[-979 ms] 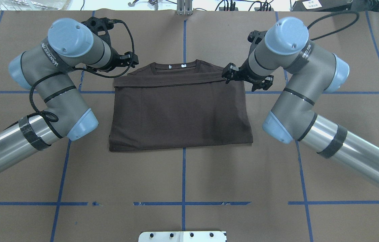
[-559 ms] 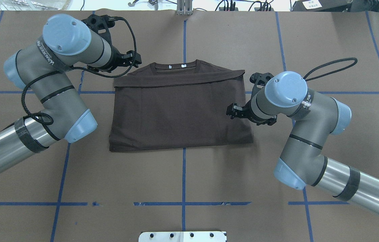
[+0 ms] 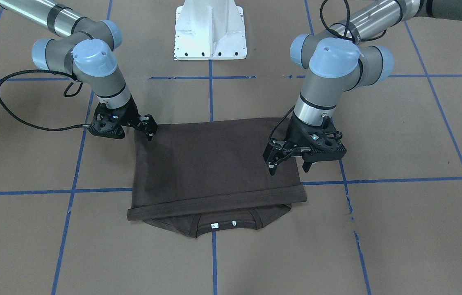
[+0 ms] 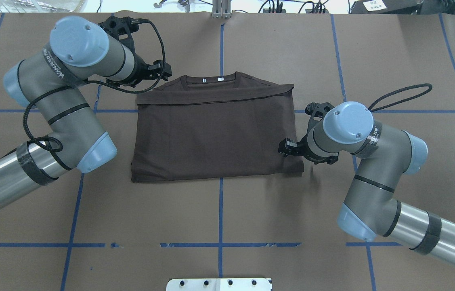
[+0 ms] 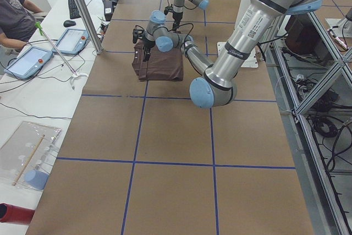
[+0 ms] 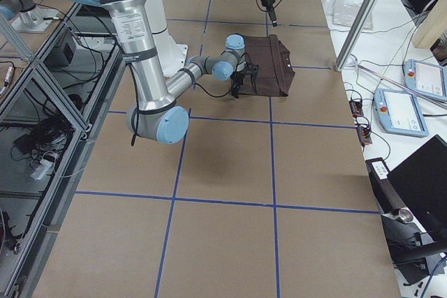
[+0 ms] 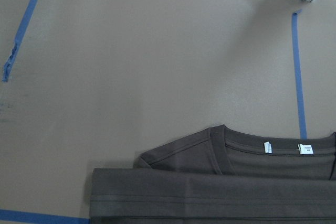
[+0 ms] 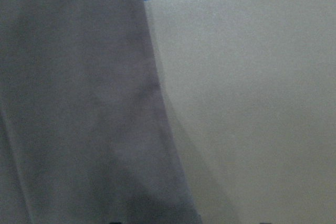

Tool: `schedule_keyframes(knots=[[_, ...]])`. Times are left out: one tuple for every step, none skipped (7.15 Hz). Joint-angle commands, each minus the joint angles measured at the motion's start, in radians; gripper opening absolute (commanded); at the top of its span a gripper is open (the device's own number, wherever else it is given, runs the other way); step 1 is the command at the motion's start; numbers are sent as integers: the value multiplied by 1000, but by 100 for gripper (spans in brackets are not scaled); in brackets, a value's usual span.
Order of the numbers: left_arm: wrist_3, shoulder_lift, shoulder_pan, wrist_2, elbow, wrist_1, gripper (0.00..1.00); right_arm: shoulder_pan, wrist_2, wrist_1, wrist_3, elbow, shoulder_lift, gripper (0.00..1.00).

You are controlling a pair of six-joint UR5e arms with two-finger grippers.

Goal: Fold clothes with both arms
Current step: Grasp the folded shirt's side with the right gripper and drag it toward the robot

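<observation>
1. I am looking at the dark T-shirt [image 4: 215,137] lying flat at the middle of the brown table [image 4: 251,210], folded into a rough rectangle.
2. The collar [image 4: 211,81] is pointing away from the robot. A folded-over layer is ending in a straight hem edge just short of it, so the neckline and two small white labels [image 4: 212,79] are showing.
3. The lengthwise blue tape line [image 4: 220,210] is running under the middle of the shirt.
4. The left gripper [image 3: 289,164] is hanging in the air by the shirt's far left corner, beside the collar. Its fingers are standing apart with nothing between them.
5. The left wrist camera is looking down on the collar, the hem edge and bare table, and no finger is showing in it.
6. The right gripper [image 3: 150,130] is sitting low at the shirt's right edge, near the corner closest to the robot.
7. Its fingers are standing apart, but I cannot tell whether they are touching the cloth. The right wrist view is giving me only a blurred shirt edge against the table.
8. The white pedestal base [image 3: 210,28] is standing on the robot's side of the table, well apart from the shirt.
</observation>
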Motion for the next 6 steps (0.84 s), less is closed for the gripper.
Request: schedule_keyframes(knots=[[0, -3, 1, 2, -1, -1, 100, -4, 26, 1, -12, -4, 0, 18], [1, -3, 1, 2, 1, -1, 100, -4, 29, 1, -12, -3, 3, 0], [6, -3, 1, 2, 1, 1, 100, -4, 45, 1, -12, 0, 3, 0], [8, -5, 1, 2, -1, 1, 100, 1, 58, 2, -12, 10, 0, 0], [11, -5, 1, 4, 1, -1, 100, 1, 61, 2, -12, 19, -3, 0], [11, -6, 3, 4, 1, -1, 100, 1, 67, -1, -12, 46, -18, 0]])
